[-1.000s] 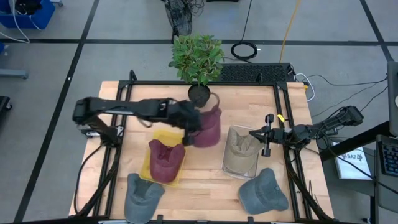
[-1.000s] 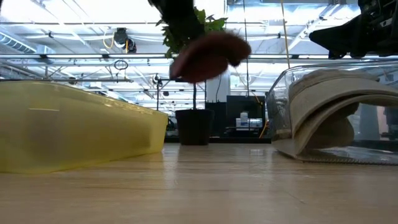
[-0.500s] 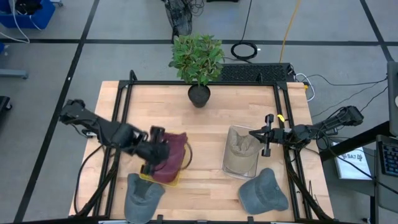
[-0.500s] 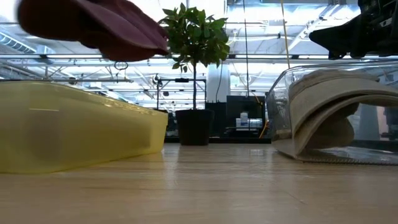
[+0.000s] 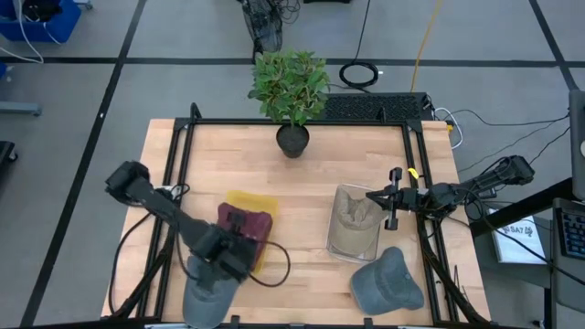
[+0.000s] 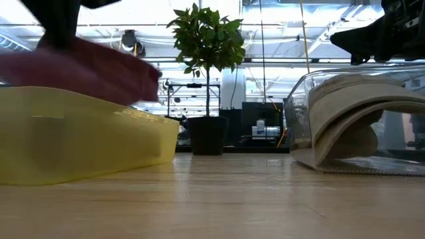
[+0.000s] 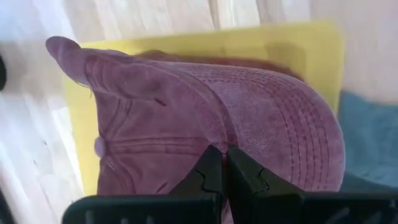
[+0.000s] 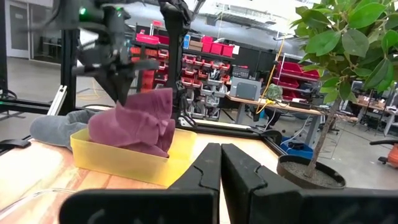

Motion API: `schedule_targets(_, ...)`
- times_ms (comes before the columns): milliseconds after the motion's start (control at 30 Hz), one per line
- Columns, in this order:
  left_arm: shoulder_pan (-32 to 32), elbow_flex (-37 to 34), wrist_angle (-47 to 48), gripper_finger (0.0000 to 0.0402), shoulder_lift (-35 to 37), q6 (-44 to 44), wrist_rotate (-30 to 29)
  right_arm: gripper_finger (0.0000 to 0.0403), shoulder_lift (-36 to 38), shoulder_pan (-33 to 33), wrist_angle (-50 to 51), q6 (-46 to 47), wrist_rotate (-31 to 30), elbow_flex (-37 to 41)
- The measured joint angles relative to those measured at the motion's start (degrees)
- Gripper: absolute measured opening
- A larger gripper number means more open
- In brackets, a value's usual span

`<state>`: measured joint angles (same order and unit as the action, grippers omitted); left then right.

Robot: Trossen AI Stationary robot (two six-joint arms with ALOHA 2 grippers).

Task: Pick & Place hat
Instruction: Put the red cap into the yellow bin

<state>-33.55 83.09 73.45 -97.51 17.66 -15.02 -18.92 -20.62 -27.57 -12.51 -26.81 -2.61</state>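
My left gripper is shut on a maroon cap at the yellow bin on the table's near left. In the right wrist view the cap reaches down behind the bin's wall. In the low view it sits at the rim of the bin. A darker maroon edge shows beneath it in the bin. My right gripper waits, shut, at the right edge of the clear bin, which holds a tan hat. My left gripper pinches the maroon cap between its two fingers where the crown meets the stitched brim. The fingers come from above, pointing down. The cap hangs below them with its lower part inside the yellow bin; whether it rests there I cannot tell.
Two grey caps lie at the near edge, one just below the left gripper and one near the clear bin. A potted plant stands at the far middle. Bare wood lies between the two bins.
My left gripper has carried the maroon cap from beside the plant pot toward the table's near left, over the yellow bin, then down. The cap has dropped from well above the bin to its rim and into it. The gripper has stayed shut on it.
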Motion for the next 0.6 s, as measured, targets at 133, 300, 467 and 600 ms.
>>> schedule_targets(133,0.55,0.00,0.19,0.0005,-4.21,-2.19,1.16,0.0000,0.00,0.02,0.00,-0.02,0.00,0.00)
schedule_targets(300,1.85,0.00,-0.19,0.0009,-8.04,-3.86,3.04,0.0000,0.00,0.02,-0.02,-0.10,0.00,0.00)
schedule_targets(467,2.53,0.00,-2.13,0.0007,-9.13,-5.39,4.51,0.0000,-0.02,0.00,0.00,-0.15,0.01,0.00)
schedule_targets(600,2.78,0.00,-2.24,0.0014,-9.14,-5.23,4.54,0.0000,-0.02,0.00,0.00,-0.15,0.03,0.00)
